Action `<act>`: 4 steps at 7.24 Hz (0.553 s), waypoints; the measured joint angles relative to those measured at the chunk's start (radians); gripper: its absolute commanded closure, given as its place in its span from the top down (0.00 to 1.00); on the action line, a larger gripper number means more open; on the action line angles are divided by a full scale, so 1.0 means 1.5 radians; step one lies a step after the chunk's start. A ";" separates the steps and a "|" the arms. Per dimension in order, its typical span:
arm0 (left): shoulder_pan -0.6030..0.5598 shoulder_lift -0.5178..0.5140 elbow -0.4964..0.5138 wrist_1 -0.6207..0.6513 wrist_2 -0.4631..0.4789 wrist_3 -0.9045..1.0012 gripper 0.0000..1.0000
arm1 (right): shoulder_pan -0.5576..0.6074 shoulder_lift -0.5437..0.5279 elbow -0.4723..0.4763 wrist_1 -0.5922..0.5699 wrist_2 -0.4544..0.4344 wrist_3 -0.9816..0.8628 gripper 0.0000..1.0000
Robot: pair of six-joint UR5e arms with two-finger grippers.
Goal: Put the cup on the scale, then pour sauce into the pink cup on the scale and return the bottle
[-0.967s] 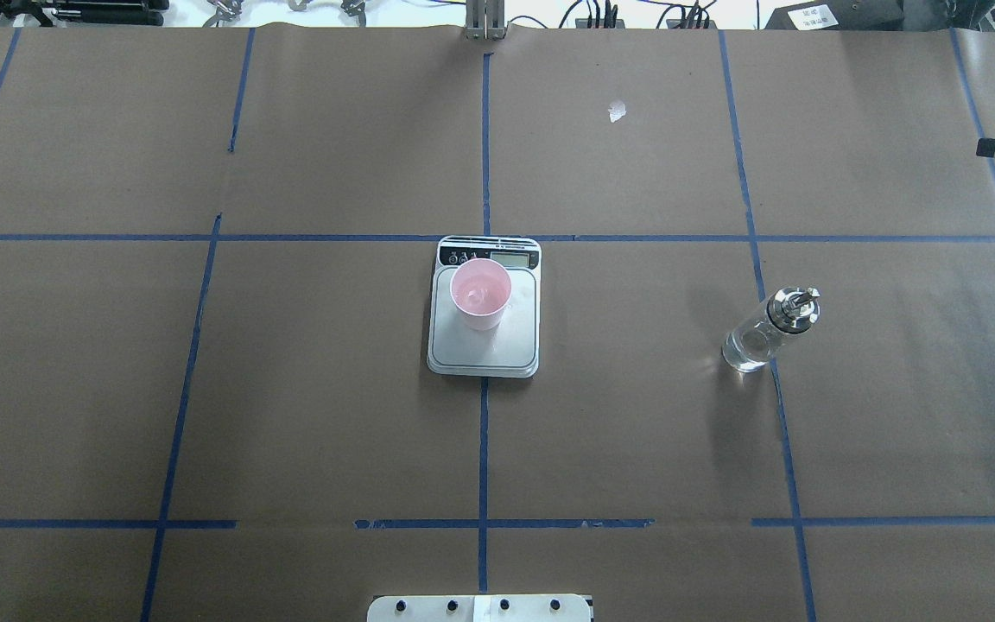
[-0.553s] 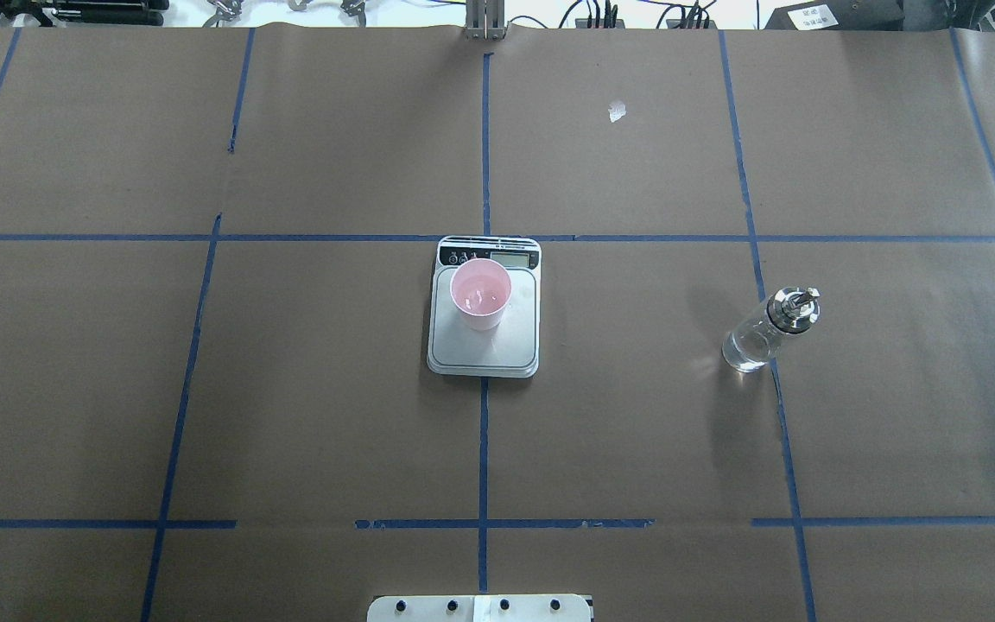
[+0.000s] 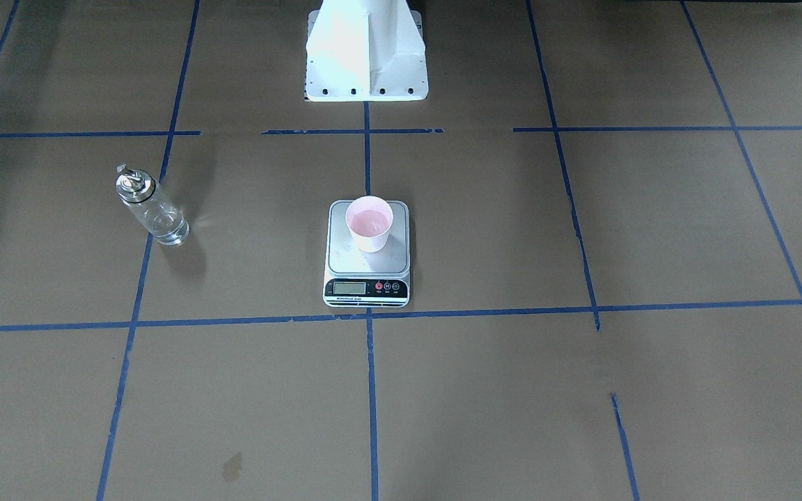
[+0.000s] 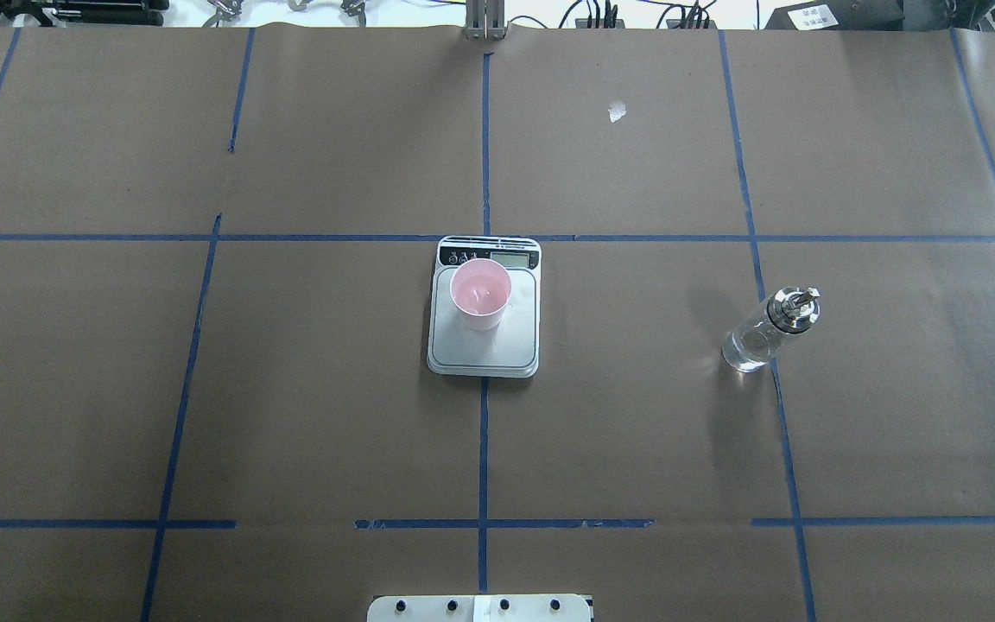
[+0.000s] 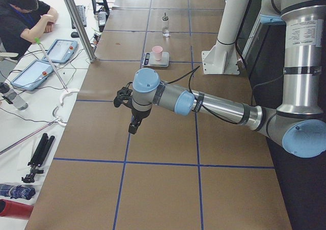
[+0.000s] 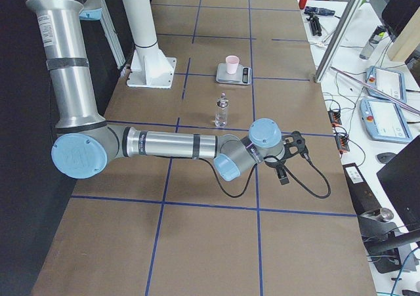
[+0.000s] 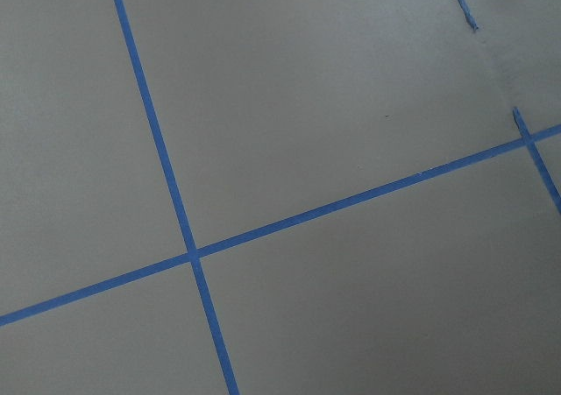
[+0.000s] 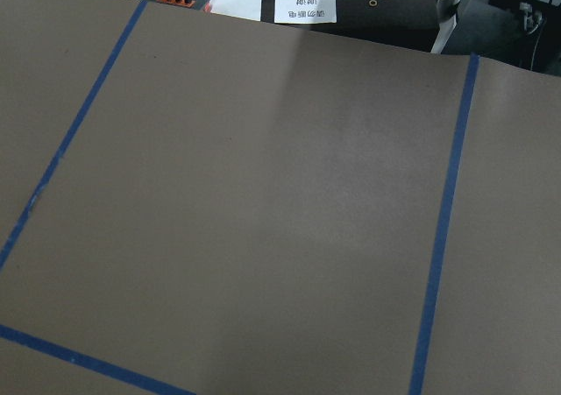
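Observation:
The pale pink cup (image 4: pixel 480 294) stands upright on the far part of the silver scale (image 4: pixel 497 347), with clear liquid in it. It also shows in the front view (image 3: pixel 369 223) on the scale (image 3: pixel 366 288). The glass bottle (image 4: pixel 761 333) with a silver cap stands upright and alone on the robot's right, with clear sauce (image 4: pixel 744 352) low inside; it also shows in the front view (image 3: pixel 152 211). My left gripper (image 5: pixel 131 127) shows only in the exterior left view, far from the scale. My right gripper (image 6: pixel 284 176) shows only in the exterior right view, nearer the camera than the bottle (image 6: pixel 222 112). I cannot tell whether either is open or shut.
The table is brown paper with a blue tape grid. The white robot base (image 3: pixel 366 49) stands at the near edge, in front of the scale. A white speck (image 4: pixel 617 111) lies toward the far edge, a little right of centre. An operator (image 5: pixel 23 13) and tablets sit at a side table off the far edge.
A dark part of the right arm at the overhead view's right edge moved up and out of view. Cup, scale and bottle have not moved.

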 measured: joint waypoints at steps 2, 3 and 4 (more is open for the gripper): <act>-0.001 0.001 0.001 0.000 0.000 0.001 1.00 | 0.012 -0.003 0.082 -0.161 -0.019 -0.044 1.00; -0.001 0.002 0.002 0.000 0.000 0.001 1.00 | 0.016 -0.029 0.098 -0.176 -0.041 -0.055 1.00; -0.001 0.003 0.003 0.000 0.000 0.002 1.00 | 0.018 -0.062 0.102 -0.168 -0.062 -0.064 1.00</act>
